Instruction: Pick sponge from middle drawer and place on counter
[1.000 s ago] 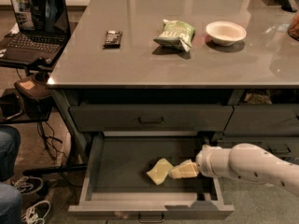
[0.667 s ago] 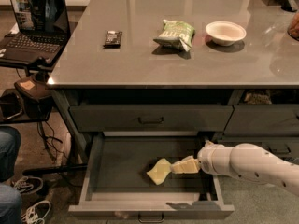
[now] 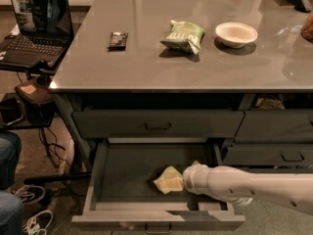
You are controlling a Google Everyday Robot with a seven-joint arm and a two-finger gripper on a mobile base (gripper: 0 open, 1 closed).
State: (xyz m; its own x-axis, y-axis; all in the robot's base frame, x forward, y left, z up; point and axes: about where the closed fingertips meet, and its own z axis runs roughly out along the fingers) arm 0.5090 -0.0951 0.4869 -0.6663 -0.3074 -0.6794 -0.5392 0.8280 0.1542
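Note:
The middle drawer (image 3: 128,174) is pulled open below the counter (image 3: 146,65). The pale yellow sponge (image 3: 167,180) lies on the drawer floor, right of centre, with one corner tilted up. My cream gripper (image 3: 182,180) reaches in from the right at the end of the arm (image 3: 234,184). Its tip is over the sponge.
On the counter are a green snack bag (image 3: 183,35), a white bowl (image 3: 236,34) and a small dark packet (image 3: 118,39). The top drawer (image 3: 156,124) is shut. A laptop (image 3: 36,21) sits on a side stand at left. A person's leg and shoes (image 3: 12,190) are at bottom left.
My gripper has moved left inside the drawer until it is over the sponge. The sponge has stayed about where it was.

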